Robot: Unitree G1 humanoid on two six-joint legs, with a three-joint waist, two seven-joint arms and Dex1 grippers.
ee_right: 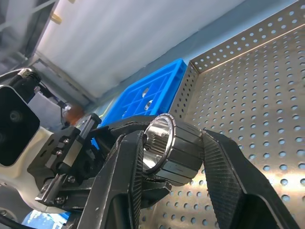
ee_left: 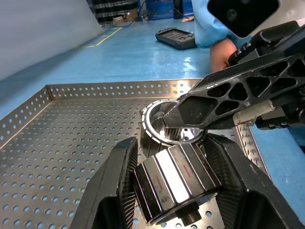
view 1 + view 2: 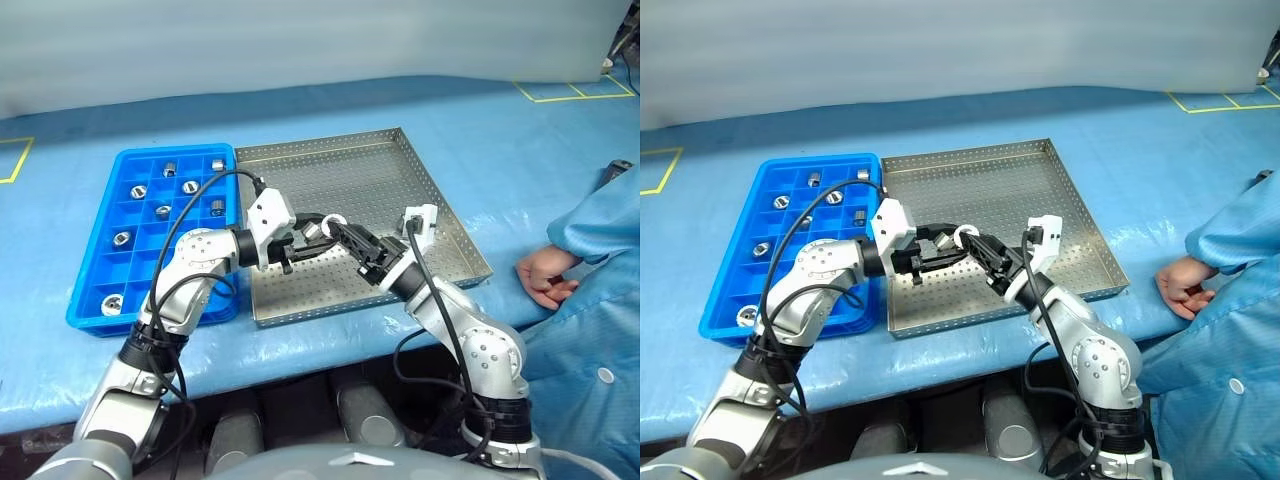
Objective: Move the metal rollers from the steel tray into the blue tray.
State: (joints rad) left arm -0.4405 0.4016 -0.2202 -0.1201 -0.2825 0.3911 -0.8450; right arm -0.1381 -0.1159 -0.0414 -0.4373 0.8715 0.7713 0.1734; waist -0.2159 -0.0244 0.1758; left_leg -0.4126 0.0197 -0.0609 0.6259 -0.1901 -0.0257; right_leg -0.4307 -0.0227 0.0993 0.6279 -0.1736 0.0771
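Above the front part of the steel tray (image 3: 400, 180), both grippers meet, each on its own metal roller (image 3: 318, 229), a ribbed silver cylinder with a hollow end. My left gripper (image 3: 300, 240) comes from the left and clamps one roller (image 2: 174, 183) between its two black fingers. My right gripper (image 3: 335, 230) reaches in from the right and is shut on the other roller (image 1: 171, 150). The blue tray (image 3: 90, 300) lies just left of the steel tray, with several metal rollers (image 3: 168, 170) in its compartments.
A person in a blue coat sits at the table's right edge, one hand (image 3: 545, 275) resting on the blue table cover beside the steel tray's front right corner. Yellow tape marks (image 3: 575, 92) lie at the far right.
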